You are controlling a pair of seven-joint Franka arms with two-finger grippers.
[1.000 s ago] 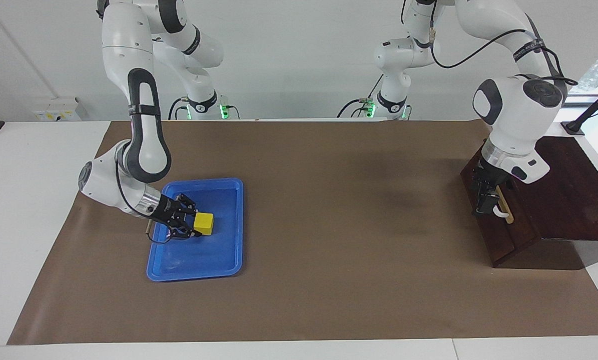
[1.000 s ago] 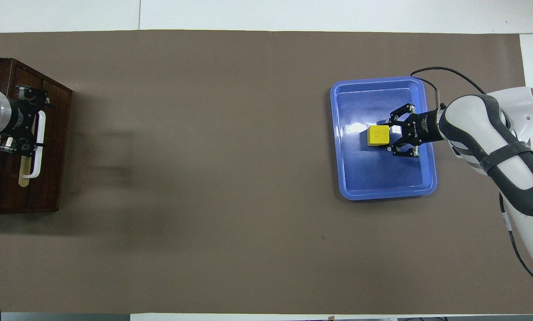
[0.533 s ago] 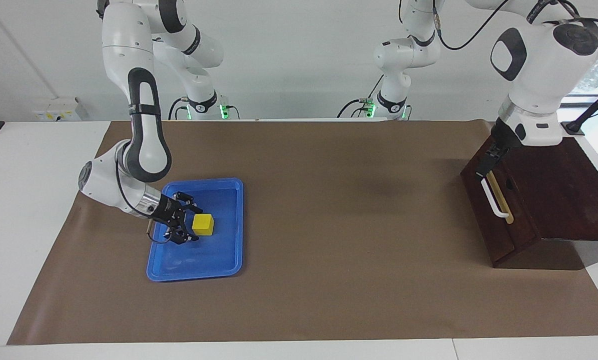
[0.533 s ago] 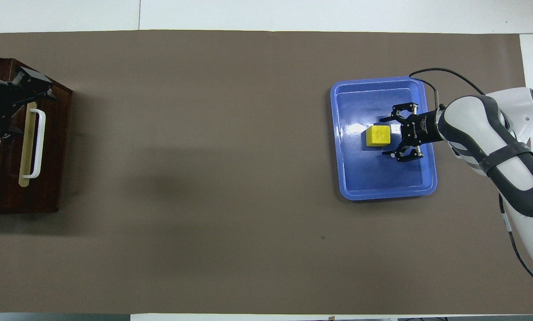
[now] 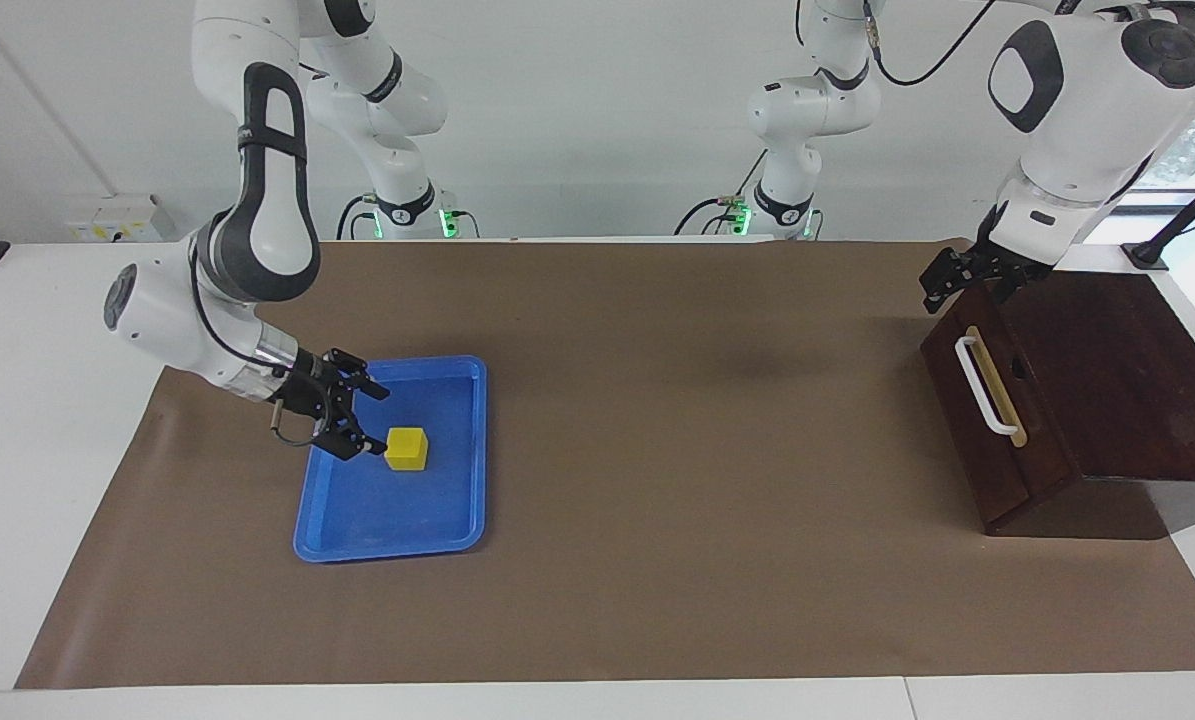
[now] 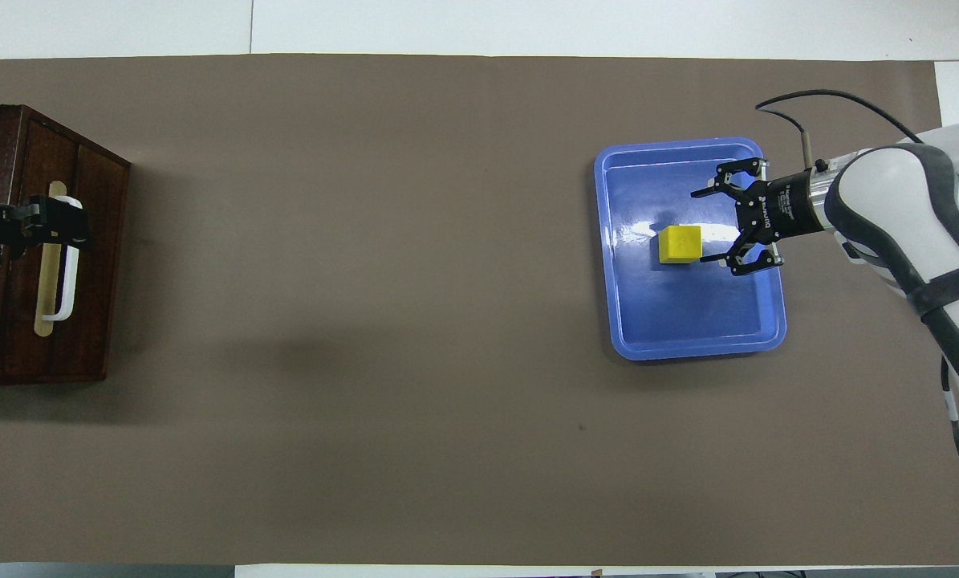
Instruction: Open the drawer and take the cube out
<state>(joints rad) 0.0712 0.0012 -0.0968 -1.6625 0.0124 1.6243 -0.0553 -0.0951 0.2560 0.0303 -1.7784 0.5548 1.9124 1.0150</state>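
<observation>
Right gripper (image 5: 375, 420) raised over the glossy blue tray (image 5: 454, 520), fingers spread, above the smooth yellow cube (image 5: 407, 449) lying in the tray, left gripper (image 5: 962, 277) spread, empty, raised over the dark wooden drawer (image 5: 987, 415), shut, white bar handle (image 5: 983, 385)

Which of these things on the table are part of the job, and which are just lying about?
Part of the job:
- drawer, shut, in the dark wooden box
- yellow cube, lying in the blue tray
- right hand, open above the cube
- left hand, open over the box

Just there:
- brown paper covering the table
</observation>
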